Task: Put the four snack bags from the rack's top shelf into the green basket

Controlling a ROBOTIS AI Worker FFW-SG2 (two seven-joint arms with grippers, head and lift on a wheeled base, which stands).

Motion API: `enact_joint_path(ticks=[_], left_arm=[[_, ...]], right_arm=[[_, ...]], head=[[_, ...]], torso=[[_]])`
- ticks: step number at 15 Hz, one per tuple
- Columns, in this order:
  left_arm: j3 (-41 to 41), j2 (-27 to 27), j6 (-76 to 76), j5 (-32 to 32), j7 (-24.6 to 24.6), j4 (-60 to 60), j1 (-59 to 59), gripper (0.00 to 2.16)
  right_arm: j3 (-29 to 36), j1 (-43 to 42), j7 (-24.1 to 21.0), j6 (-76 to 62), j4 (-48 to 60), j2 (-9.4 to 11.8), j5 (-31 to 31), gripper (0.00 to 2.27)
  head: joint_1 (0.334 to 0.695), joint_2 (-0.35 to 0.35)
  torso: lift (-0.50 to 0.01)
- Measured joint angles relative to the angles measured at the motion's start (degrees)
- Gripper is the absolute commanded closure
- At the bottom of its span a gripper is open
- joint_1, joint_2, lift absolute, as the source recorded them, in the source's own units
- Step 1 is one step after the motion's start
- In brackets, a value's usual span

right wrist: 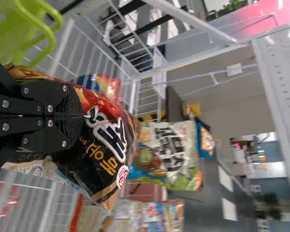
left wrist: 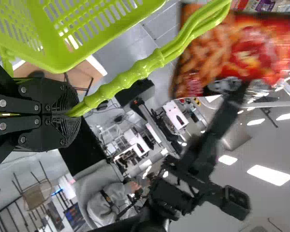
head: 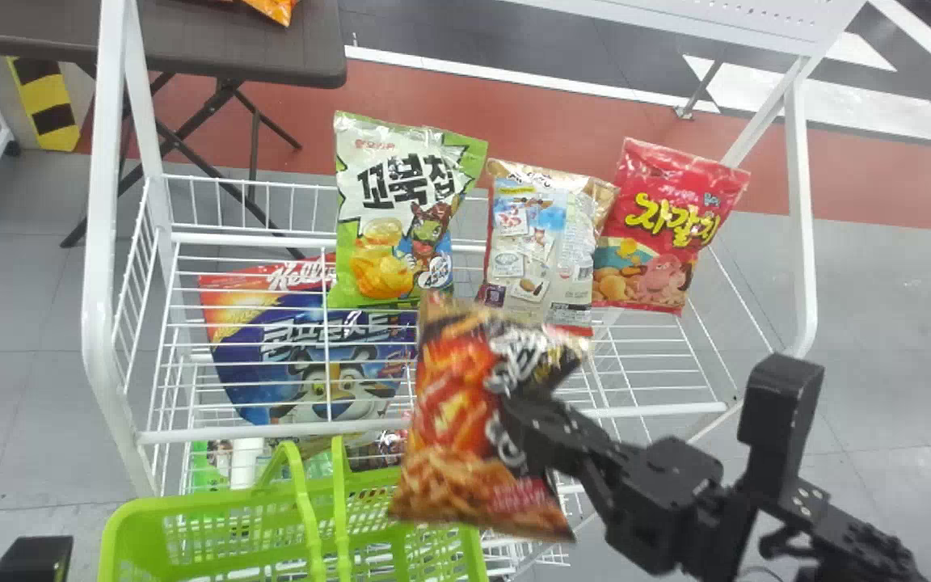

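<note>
Snack bag, black and orange (head: 473, 428), nipped firmly between the closed-up jaws of the right gripper (head: 526, 404), spreading out to both sides and past the tips! It's up in front of the rack (head: 271, 432), overlapping the green basket's (head: 130, 525) right end in the head view. Left gripper (head: 33, 559) at the lower left, its jaws clamped together on the basket handle (left wrist: 130, 75). Beyond, three more on the top shelf: green-and-white (head: 401, 218), silver-backed (head: 542, 242), red (head: 667, 226). Farther back, a dark table (head: 215, 48).
</note>
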State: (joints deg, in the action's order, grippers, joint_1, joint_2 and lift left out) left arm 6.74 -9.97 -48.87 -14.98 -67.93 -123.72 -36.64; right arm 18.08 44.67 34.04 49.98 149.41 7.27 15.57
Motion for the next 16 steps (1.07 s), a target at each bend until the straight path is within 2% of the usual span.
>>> enact_joint_path(ticks=[4, 6, 7, 8, 9, 10, 13, 16], left_arm=[[0.29, 0.28, 0.04, 0.38, 0.08, -0.13, -0.47, 1.76], [0.36, 0.30, 0.11, 0.44, 0.06, -0.55, -0.87, 1.76], [0.49, 0.30, 0.23, 0.56, 0.02, -0.91, -1.17, 1.76], [0.58, 0.30, 0.35, 0.68, 0.00, -1.20, -1.44, 1.76], [0.63, 0.30, 0.46, 0.79, -0.01, -1.45, -1.73, 1.76], [0.62, 0.30, 0.52, 0.90, -0.01, -1.66, -2.01, 1.76], [0.31, 0.30, 0.71, 1.00, -0.20, -1.94, -2.52, 1.76], [0.48, 0.30, 0.89, 1.01, -0.33, -1.96, -2.51, 1.76]], right_arm=[[1.89, 1.45, 6.82, 14.77, 0.23, -0.26, 2.57, 2.22], [0.85, 1.72, 7.61, 17.96, -0.22, -0.40, 4.49, 2.21], [-0.51, 1.62, 7.32, 18.59, -0.65, -0.41, 4.53, 2.11], [-2.37, 1.23, 6.82, 18.87, -1.29, -0.36, 3.56, 1.76], [-4.36, 0.50, 6.39, 19.25, -2.18, -0.28, 1.99, 0.77], [-5.70, -0.33, 6.30, 19.73, -3.11, -0.18, 0.79, 0.00], [-7.33, -2.03, 6.78, 14.94, -5.54, 0.01, -1.20, 0.04], [-7.41, -3.48, 5.43, -0.33, -8.67, -0.21, -1.23, 0.06]], head=[[0.695, -0.350], [0.695, -0.350], [0.695, -0.350], [0.695, -0.350], [0.695, -0.350], [0.695, -0.350], [0.695, -0.350], [0.695, -0.350]], torso=[[0.000], [0.000], [0.000], [0.000], [0.000], [0.000], [0.000], [0.000]])
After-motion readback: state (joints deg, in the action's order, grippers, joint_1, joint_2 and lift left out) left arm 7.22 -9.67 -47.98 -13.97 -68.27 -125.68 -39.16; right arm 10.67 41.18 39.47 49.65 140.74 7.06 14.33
